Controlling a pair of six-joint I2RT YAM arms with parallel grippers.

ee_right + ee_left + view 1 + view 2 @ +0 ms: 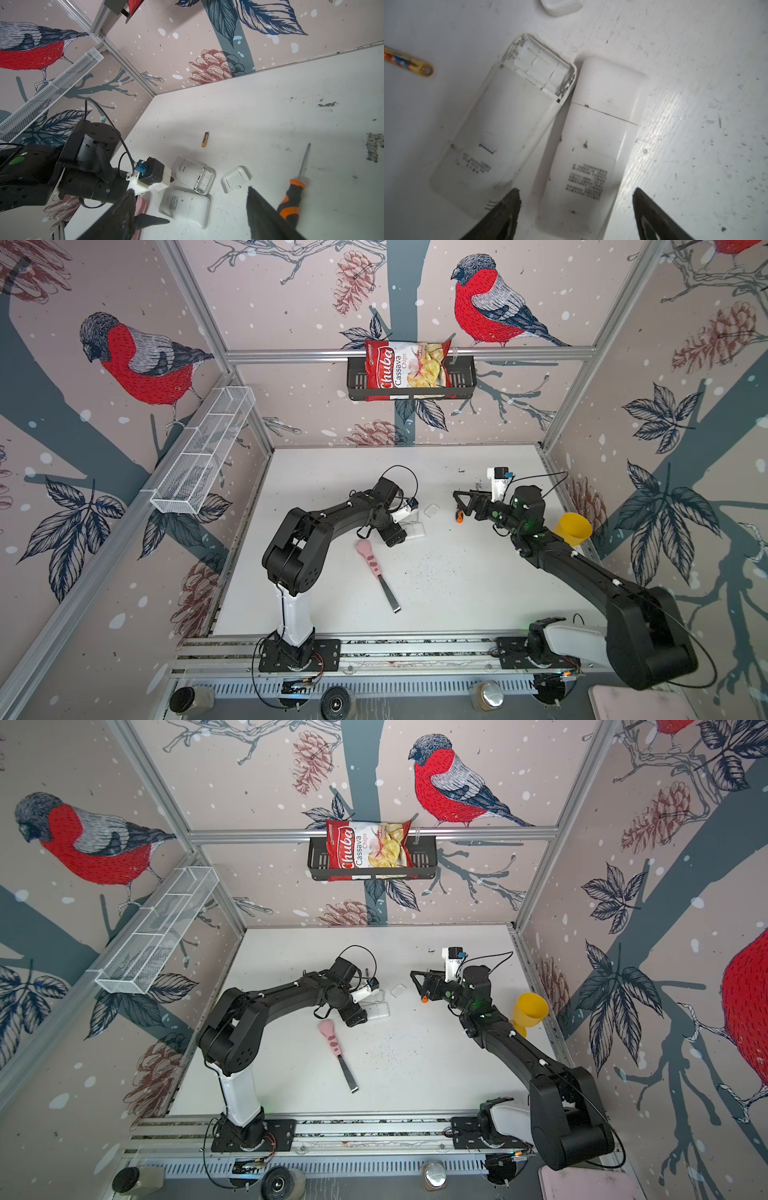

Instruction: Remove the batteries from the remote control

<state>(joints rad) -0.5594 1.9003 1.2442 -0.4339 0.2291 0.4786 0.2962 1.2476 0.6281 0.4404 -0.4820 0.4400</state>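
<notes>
Black and spread wide, the jaws of our left gripper (576, 190) fill the bottom edge of the left wrist view. They straddle the lower end of a white plastic remote with a shut back cover (591, 135) and pinch nothing. Touching it, on the left of that frame, lies a second white plastic remote with an open battery bay (508, 128); the bay looks empty. One thin cylindrical battery with a gold end (409, 62) lies loose on the scuffed white table (695, 104) at the left edge, well apart from both remotes. Whether the shut remote holds more, we cannot tell.

Our worry is the seam. One jaw tip hangs right over the line where the two remotes meet, so closing could catch the open remote's edge, wedge both bodies, or skid the smooth shell sideways. A shove that way could also set the round battery rolling.

Our right gripper (191, 189) hangs off to the side with its jaws spread and empty. It is near the loose white battery cover (235, 178) and the orange-and-black-handled screwdriver (291, 199). Reaching in now, it could strike the left wrist.
</notes>
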